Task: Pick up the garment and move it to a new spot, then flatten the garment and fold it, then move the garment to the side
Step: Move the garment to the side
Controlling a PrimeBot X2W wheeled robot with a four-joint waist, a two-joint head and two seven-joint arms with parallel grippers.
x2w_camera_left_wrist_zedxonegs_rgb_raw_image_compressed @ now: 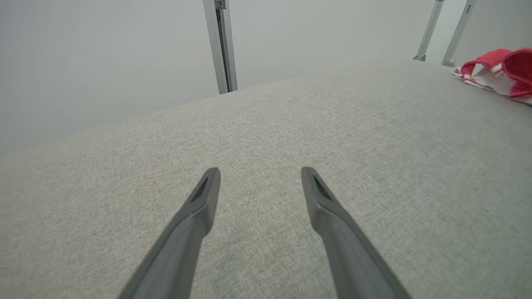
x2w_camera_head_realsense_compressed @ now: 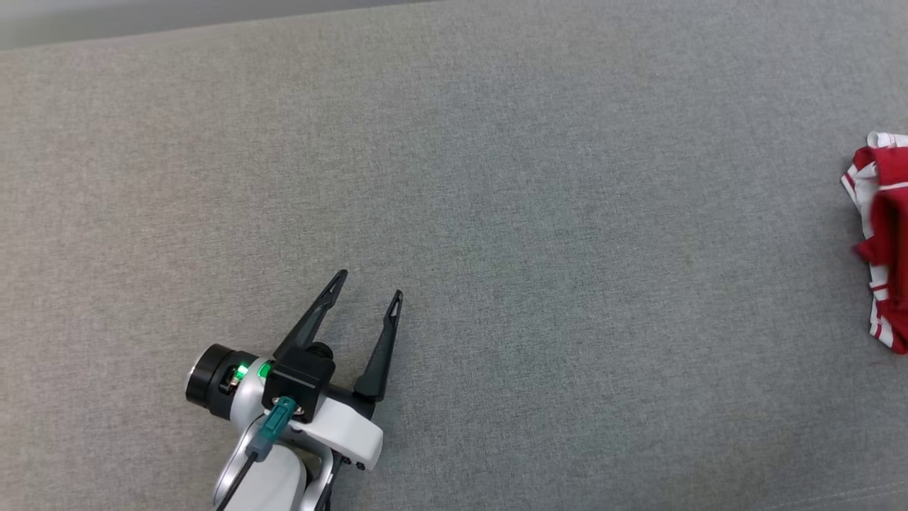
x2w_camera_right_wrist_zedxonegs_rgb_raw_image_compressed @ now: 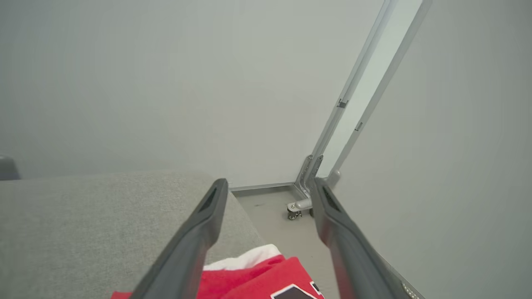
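Garment (x2w_camera_head_realsense_compressed: 883,238) is bunched up at the far right edge of my head view, red with white stripes, cut off by the frame and lying on the grey fabric surface (x2w_camera_head_realsense_compressed: 496,177). Well apart from it, at lower left, I've got the left gripper (x2w_camera_head_realsense_compressed: 370,284) over bare fabric, its two dark fingers spread in a V with nothing between them. A green light (x2w_camera_head_realsense_compressed: 242,370) glows on that wrist, and a teal plug (x2w_camera_head_realsense_compressed: 273,426) sticks out of the housing behind the fingers.

Over to the left wrist view: the fingers are splayed wide and the gap is empty, just grey weave beyond. I can't tell whether the tips touch the surface. The garment shows in the top right corner, a crumpled heap near the far corner of the surface. One of the metal posts (x2w_camera_left_wrist_zedxonegs_rgb_raw_image_compressed: 220,45) stands against the pale wall (x2w_camera_left_wrist_zedxonegs_rgb_raw_image_compressed: 104,62) behind, and two more rise just past the heap.

Right wrist view: the right gripper (x2w_camera_right_wrist_zedxonegs_rgb_raw_image_compressed: 270,181) has its fingers standing wide apart, gripping nothing. Through the gap I see the floor (x2w_camera_right_wrist_zedxonegs_rgb_raw_image_compressed: 270,203) and a caster (x2w_camera_right_wrist_zedxonegs_rgb_raw_image_compressed: 294,215) at the foot of the posts. The garment lies along the bottom of this view, beneath the fingers and showing between them, by the edge of the surface. It's red cloth with a white band and a dark patch edged in white. One finger crosses in front of it, and I can't tell whether that finger touches the cloth
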